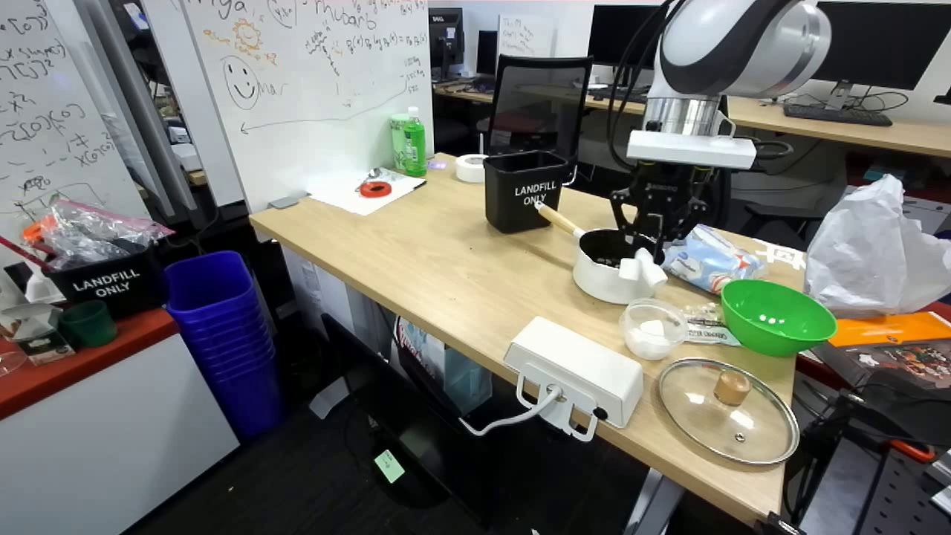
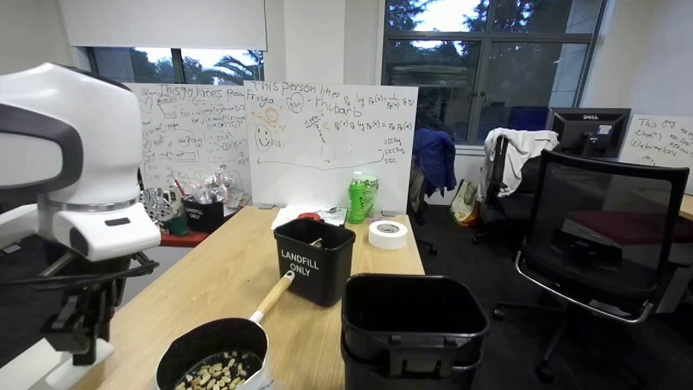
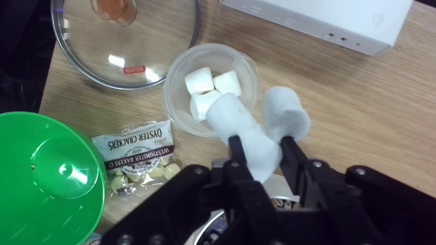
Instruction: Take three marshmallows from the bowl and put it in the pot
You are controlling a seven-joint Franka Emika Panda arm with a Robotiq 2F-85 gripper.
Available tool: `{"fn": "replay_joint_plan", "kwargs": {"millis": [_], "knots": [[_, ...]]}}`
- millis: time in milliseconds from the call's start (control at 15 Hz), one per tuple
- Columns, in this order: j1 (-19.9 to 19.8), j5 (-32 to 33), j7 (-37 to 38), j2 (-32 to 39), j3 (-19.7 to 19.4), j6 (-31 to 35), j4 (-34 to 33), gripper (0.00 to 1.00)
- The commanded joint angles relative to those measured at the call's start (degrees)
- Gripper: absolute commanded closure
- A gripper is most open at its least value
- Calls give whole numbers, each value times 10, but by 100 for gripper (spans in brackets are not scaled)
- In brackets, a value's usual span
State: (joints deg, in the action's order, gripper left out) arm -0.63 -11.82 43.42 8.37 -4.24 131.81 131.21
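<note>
Apparently the picking is done and the dropping is not. The hand pinches a small bunch of marshmallows beside the pot, on the side nearer the tub, and seems not quite over the pot's mouth. I'd judge that what's left is to bring them across and let them go. In an exterior view only nuts show inside the pot. The tub, near the pot, has three more marshmallows in it, and the lid lies past the tub, well apart from the pot.

How many the hand has is hard to say: I make out three, but they overlap and blur. They may also cover another in the tub. Where the nuts show, the pot's near part is cut off, and in the wrist view the hand hides most of it, so a marshmallow already in there can't be ruled out.
</note>
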Motion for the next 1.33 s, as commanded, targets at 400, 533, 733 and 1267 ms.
{"fn": "replay_joint_plan", "kwargs": {"millis": [400,533,733,1267], "knots": [[-14,-22,61,5,-15,49,-15,92],[-14,-20,78,5,-15,55,-15,92],[-14,-21,87,5,-13,55,-14,92],[-14,-10,84,0,-14,46,-13,68]]}}
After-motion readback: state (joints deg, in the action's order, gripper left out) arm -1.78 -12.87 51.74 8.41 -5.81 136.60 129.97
